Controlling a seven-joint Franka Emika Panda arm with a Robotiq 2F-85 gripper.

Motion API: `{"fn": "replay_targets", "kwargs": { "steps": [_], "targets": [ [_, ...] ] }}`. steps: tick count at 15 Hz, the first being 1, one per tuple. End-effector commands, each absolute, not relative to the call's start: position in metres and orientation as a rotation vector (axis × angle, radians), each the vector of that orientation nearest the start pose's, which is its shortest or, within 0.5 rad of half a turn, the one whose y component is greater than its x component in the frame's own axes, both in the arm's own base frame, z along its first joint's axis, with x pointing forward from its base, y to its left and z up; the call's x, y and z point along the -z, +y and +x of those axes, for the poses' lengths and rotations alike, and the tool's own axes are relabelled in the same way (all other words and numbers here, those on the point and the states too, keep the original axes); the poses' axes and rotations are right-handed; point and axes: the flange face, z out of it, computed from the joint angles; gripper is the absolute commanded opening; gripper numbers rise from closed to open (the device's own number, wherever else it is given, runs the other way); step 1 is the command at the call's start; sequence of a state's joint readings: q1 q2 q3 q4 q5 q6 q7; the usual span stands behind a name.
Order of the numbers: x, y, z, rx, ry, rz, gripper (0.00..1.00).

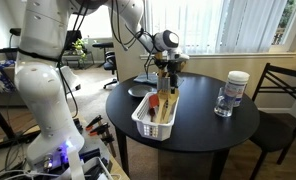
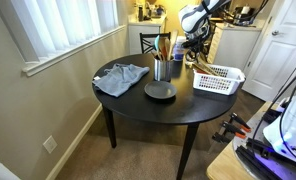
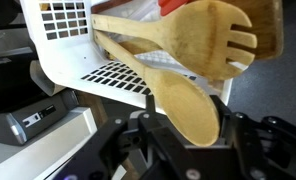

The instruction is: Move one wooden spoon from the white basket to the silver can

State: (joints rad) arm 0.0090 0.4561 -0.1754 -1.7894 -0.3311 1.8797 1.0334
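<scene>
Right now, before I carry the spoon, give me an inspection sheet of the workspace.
Surface: round black table, bare between the items.
Job's things: wooden spoon at the white basket, slotted wooden spatula close beside it; silver can already holds utensils.
Clutter: grey cloth, dark plate, clear jar.
Grippers: gripper closing on the spoon's head.
Cables: loose cables on the wooden surface by the robot base.
Surroundings: chair at the table, window blinds.
</scene>
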Motion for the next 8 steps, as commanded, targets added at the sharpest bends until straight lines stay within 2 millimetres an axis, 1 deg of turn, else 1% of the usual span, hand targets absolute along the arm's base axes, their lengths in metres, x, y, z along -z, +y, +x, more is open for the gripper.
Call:
{"fn": "replay_targets", "kwargs": {
  "steps": [1, 4, 6, 8],
  "targets": [
    [-0.286, -0.116, 0.604, -0.352, 1.844, -3.152, 0.26],
    [-0.290, -0.113, 0.607, -0.369, 1.844, -3.169, 0.07],
    [-0.297, -0.111, 0.606, -0.407, 1.850, -3.191, 0.04],
    [-0.310, -0.108, 0.603, -0.515, 1.861, -3.239, 0.06]
  ]
}}
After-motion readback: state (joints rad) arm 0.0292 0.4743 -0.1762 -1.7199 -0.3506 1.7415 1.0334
